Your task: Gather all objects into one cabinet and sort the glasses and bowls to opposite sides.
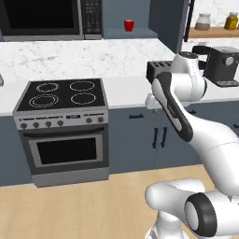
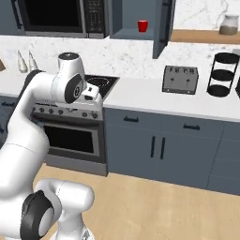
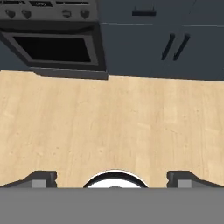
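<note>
- Hand view looks down at the wood floor (image 3: 113, 127), with the gripper (image 3: 113, 178) spread wide and nothing between the two dark fingertips (image 3: 41, 178), so it's carrying nothing.
- Count-wise: one red cup (image 1: 129, 25), sitting upright on the shelf of the slate-blue wall cabinet (image 1: 130, 33), just right of the microwave (image 1: 46, 17). That's the single task item I can actually find.
- Right base view has the same red cup (image 2: 142, 26) in the cabinet (image 2: 133, 33), and the cabinet door (image 2: 164, 26) stands swung open, edge-on to the camera. Can't make out its handle from that angle.
- One stove (image 1: 63, 128) with four burner rings on top, one oven window below.
- One toaster (image 2: 180, 79) on the white counter (image 2: 140, 98); in the left base view it's mostly hidden behind the arm.
- One black coffee machine (image 1: 219, 65), cut off at the right edge.
- Two jars on the wooden shelf (image 1: 212, 32): a pale one (image 1: 202, 21) and a yellowish one (image 1: 230, 21), both too small to read.
- One black tiered stand (image 2: 224, 75) on the counter, partly cut off on the right.
- Upper part of the cabinet is cropped by the frame top in both base views, so I can't tell what's higher up in it.
</note>
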Motion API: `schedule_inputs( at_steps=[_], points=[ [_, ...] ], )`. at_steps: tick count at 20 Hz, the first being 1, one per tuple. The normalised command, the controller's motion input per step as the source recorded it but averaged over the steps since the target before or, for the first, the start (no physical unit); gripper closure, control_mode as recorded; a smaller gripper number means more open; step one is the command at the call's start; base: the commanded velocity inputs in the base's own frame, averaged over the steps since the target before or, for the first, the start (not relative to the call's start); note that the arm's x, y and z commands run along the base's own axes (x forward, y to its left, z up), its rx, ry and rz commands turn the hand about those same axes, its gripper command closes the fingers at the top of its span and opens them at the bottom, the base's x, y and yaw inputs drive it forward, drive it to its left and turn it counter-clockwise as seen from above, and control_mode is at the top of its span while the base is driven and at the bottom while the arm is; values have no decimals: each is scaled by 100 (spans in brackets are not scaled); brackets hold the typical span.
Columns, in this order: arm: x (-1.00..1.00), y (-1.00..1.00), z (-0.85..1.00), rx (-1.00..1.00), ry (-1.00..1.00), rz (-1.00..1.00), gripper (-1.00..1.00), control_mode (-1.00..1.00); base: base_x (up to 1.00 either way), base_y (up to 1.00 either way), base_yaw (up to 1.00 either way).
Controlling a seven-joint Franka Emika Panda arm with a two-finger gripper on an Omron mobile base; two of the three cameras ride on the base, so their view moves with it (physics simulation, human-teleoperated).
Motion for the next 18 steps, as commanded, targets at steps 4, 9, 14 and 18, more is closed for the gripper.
schedule_inputs(
  at_steps=[4,9,14,18],
  points=[
    [0,0,0,0,0,0,-100,100,100,-14,-5],
    [0,0,0,0,0,0,-100,100,100,-17,-4],
    [0,0,0,0,0,0,-100,100,100,-22,-3],
    [0,0,0,0,0,0,-100,100,99,-31,-3]
  ],
)
